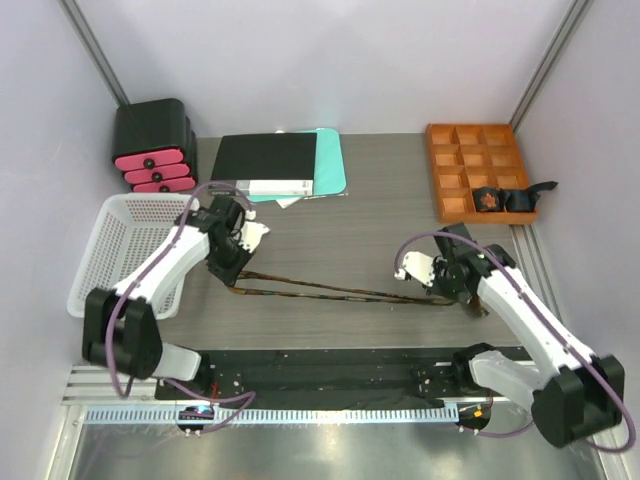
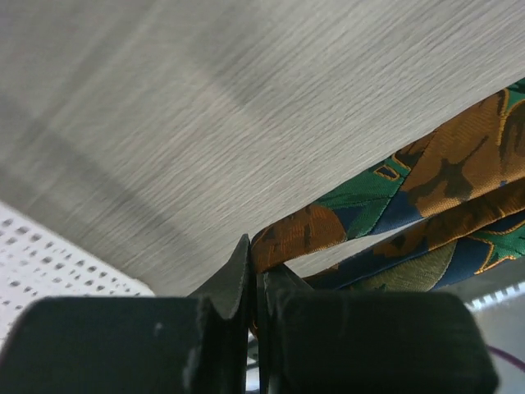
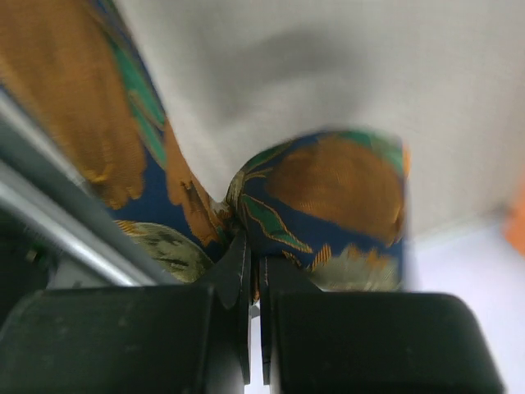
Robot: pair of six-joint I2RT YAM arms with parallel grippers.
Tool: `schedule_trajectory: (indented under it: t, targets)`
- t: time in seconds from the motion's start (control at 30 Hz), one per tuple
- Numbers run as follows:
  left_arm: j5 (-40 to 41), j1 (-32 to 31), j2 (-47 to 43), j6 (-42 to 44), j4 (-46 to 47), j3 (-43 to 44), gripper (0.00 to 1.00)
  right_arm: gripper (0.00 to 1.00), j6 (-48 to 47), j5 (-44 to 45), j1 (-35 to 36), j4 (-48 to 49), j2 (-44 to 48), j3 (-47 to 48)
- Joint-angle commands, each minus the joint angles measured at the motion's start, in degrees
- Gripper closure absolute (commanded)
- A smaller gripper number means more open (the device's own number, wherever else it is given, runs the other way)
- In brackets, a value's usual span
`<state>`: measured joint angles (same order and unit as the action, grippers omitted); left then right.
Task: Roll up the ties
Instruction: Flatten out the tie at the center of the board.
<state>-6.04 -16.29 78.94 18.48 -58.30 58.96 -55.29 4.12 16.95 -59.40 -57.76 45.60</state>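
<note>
We see a grey wood-grain table (image 1: 340,240) boxed in by pale walls (image 1: 330,60). At the left edge sits a white basket (image 1: 110,250), with a black and pink drawer unit (image 1: 152,148) above it in the upper left. At top centre lie a black folder (image 1: 265,157) and a teal sheet (image 1: 332,160). Across the middle, a tie (image 1: 330,291) stretches in two strands. The left gripper (image 1: 232,282) is clamped on its left end and the right gripper (image 1: 452,297) pinches its right end. In the upper right, an orange tray (image 1: 470,135) holds a rolled tie (image 1: 487,200) in a lower compartment.
</note>
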Motion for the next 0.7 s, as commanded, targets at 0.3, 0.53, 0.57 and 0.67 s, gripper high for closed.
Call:
schedule_trajectory:
  t: [0.3, 0.53, 0.57, 0.67]
  targets:
    - [4.55, -0.41, 30.73, 3.31, -8.58, 17.75, 0.95, 0.98, -8.09, -10.71, -0.87, -1.86, -34.42, 8.26]
    - [0.61, 2.93, 32.78, 5.59, -12.97, 27.51, 0.51, 0.72, -3.16, -13.78, -0.87, -5.20, -42.79, 19.59]
    - [-1.67, 3.37, 32.42, 5.78, -13.58, 28.74, 0.44, 0.65, -2.64, -14.14, -0.87, -5.73, -43.22, 20.31]
    - [-7.04, 4.25, 29.09, 9.63, -15.79, 31.83, 0.28, 0.52, -1.14, -14.58, -0.95, -6.43, -43.06, 22.42]
